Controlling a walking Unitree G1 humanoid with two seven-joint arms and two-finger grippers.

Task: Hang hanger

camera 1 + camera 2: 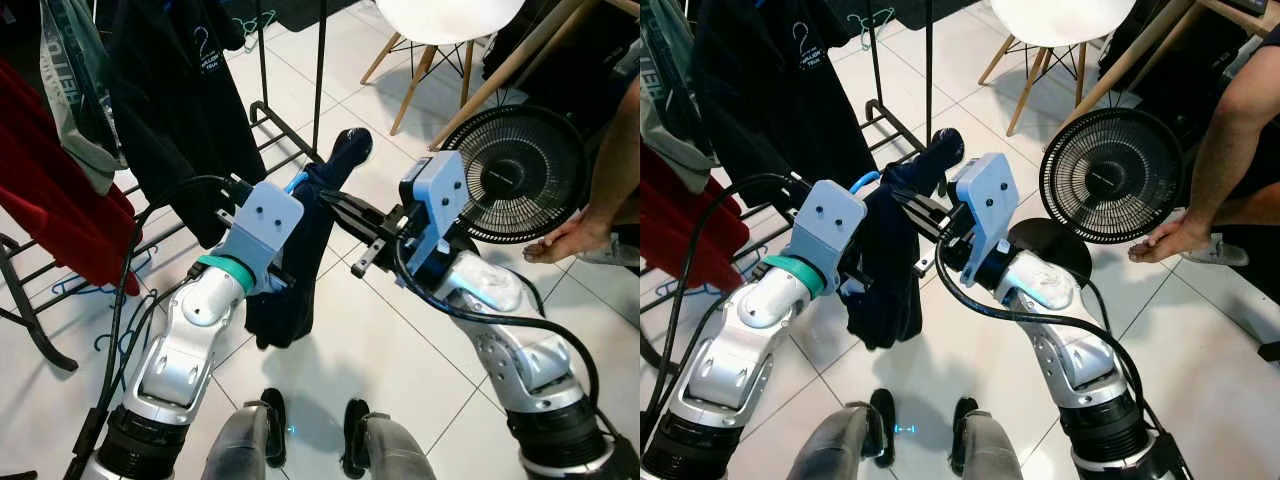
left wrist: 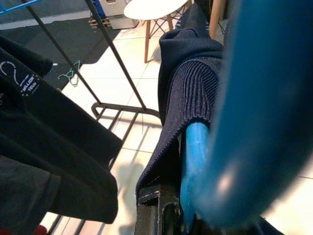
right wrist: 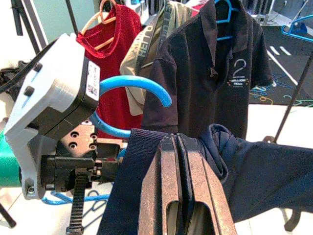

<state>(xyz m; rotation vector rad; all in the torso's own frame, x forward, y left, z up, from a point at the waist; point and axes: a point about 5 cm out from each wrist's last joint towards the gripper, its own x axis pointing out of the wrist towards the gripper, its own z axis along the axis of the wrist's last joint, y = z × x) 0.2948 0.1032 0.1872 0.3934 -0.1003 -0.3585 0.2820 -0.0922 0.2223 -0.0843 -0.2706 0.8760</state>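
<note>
While both arms are raised in front of the robot, a dark navy garment [image 1: 300,250] on a blue hanger [image 3: 128,85] is held between them above the white tiled floor [image 1: 380,350]. The left gripper [image 1: 862,262] is seen at the hanger's neck, its fingers closed on the hanger just below the curved hook. The right gripper [image 3: 181,147] is pressed shut on a fold of the navy garment near the collar, with the cloth bunched around its fingertips. A clothes rack [image 1: 320,70] stands just beyond the garment, to the robot's left; a black polo shirt [image 3: 220,63], a red shirt [image 3: 115,44] and a grey-green garment [image 1: 75,90] are hung on it. A black fan [image 1: 520,170] stands to the right, and a person's bare foot is beside it. A white chair [image 1: 440,30] is seen farther back.
</note>
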